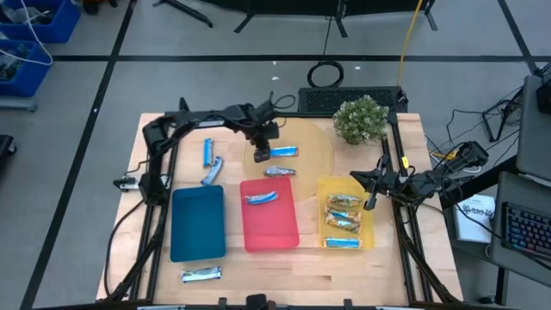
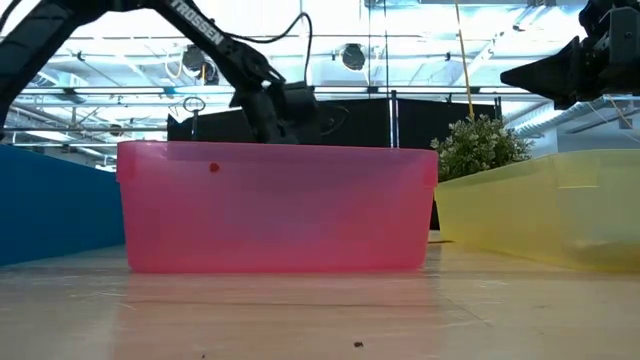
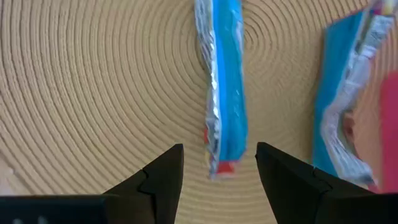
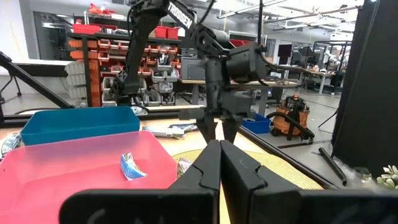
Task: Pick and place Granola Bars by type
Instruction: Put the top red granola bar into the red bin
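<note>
My left gripper [image 1: 261, 155] hangs open over the round tan mat [image 1: 314, 155], pointing steeply down. Its fingertips [image 3: 219, 171] stand either side of the near end of a bright blue granola bar [image 3: 224, 81], apart from it. That bar [image 1: 285, 151] lies flat on the mat. A silver-blue bar [image 1: 280, 171] lies beside it at the red tray's far edge. One bar [image 1: 261, 197] lies in the red tray [image 1: 280, 232], and four [image 1: 343, 222] in the yellow tray [image 1: 368, 215]. My right gripper [image 1: 372, 196] waits shut at the right, holding nothing.
Two blue bars [image 1: 209, 162] lie on the table beyond the blue tray [image 1: 198, 226], and one bar [image 1: 201, 274] lies near the front edge. A potted plant [image 1: 360, 120] stands at the mat's far right.
</note>
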